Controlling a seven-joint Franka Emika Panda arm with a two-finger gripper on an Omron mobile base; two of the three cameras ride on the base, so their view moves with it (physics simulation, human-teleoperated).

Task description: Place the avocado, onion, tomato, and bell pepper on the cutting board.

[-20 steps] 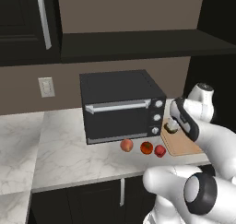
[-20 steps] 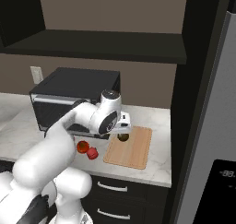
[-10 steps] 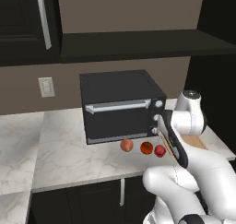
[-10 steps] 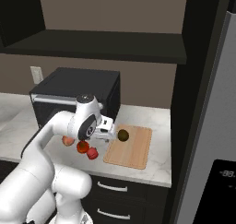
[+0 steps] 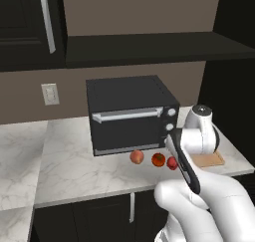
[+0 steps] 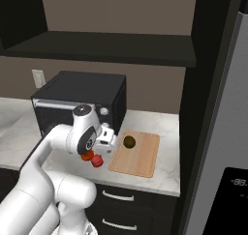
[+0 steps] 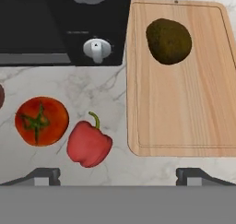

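While avocado (image 7: 168, 41) sits on cutting board (image 7: 184, 117), end effector (image 7: 118, 174) wide, bell pepper (image 7: 89, 144) just off its edge

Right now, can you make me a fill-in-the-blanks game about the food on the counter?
1. The avocado lies on the ____.
2. The bell pepper rests on the marble counter between the cutting board and the ____.
3. The open end effector holds ____.
4. The black appliance behind the tomato is a toaster ____.

Missing words: cutting board; tomato; nothing; oven
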